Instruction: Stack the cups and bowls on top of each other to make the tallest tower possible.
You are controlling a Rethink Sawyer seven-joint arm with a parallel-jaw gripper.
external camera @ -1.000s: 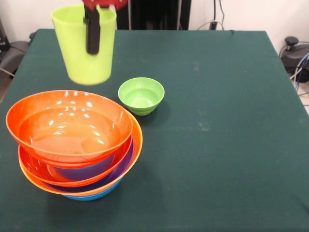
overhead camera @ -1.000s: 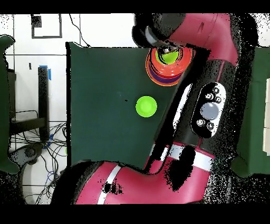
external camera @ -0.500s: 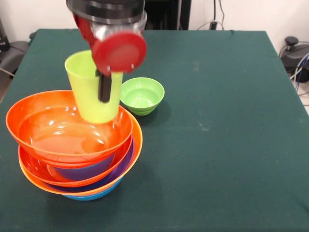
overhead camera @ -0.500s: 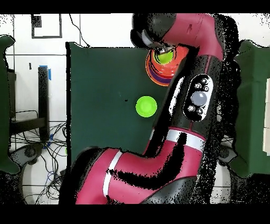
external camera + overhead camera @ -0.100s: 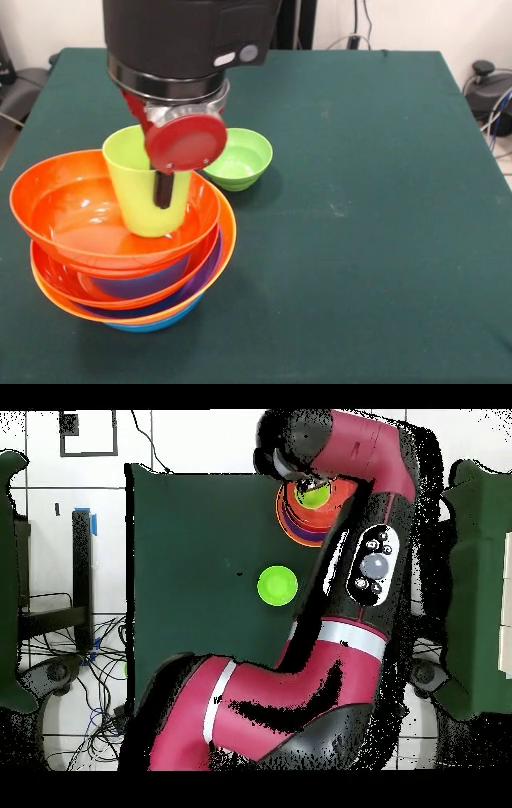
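The tower of nested bowls stands at the front left, with blue, purple and red-orange rims showing under a big orange bowl on top. The lime-green cup is upright, its base down inside that top bowl. My gripper is shut on the cup's rim, with one black finger down its outer wall. I cannot tell whether the cup touches the bowl's bottom. In the overhead view the cup shows inside the tower, with the gripper partly hidden under the arm.
A small lime-green bowl sits on the dark green table just behind and right of the tower, partly hidden by the wrist's red disc. The overhead view shows the small bowl apart from the tower. The arm runs along the table's right side.
The gripper has carried the cup down, from high above the tower to inside the top orange bowl. The bowls have not moved.
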